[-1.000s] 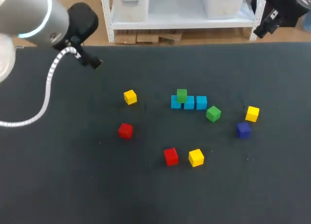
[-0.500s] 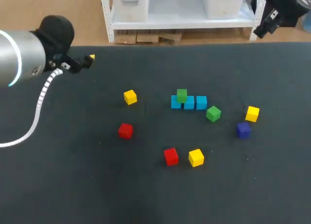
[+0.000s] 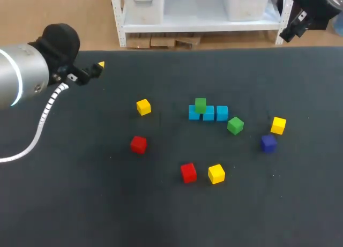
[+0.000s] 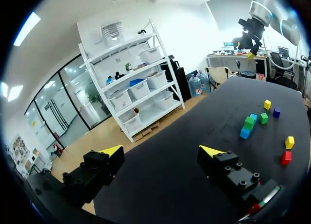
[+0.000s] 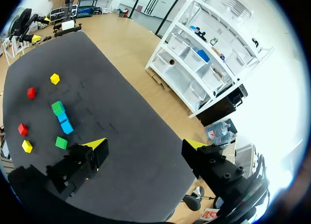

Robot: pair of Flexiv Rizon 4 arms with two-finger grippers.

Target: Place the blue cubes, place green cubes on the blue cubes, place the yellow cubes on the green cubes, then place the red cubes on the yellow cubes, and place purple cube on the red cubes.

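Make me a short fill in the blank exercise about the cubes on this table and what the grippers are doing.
1. One green cube sits on a row of ___ blue cubes.
2. Nearest the purple cube lies a ___ cube.
3. There are ___ red cubes, both lying on the table.
4. The left gripper and the right gripper are both ___, holding nothing.

Missing words: three; yellow; two; open

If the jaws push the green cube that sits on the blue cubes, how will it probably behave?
The stacked green cube looks rigid and flat-faced, so it should slide, not roll. Perched on the blue cubes, it could be knocked off.
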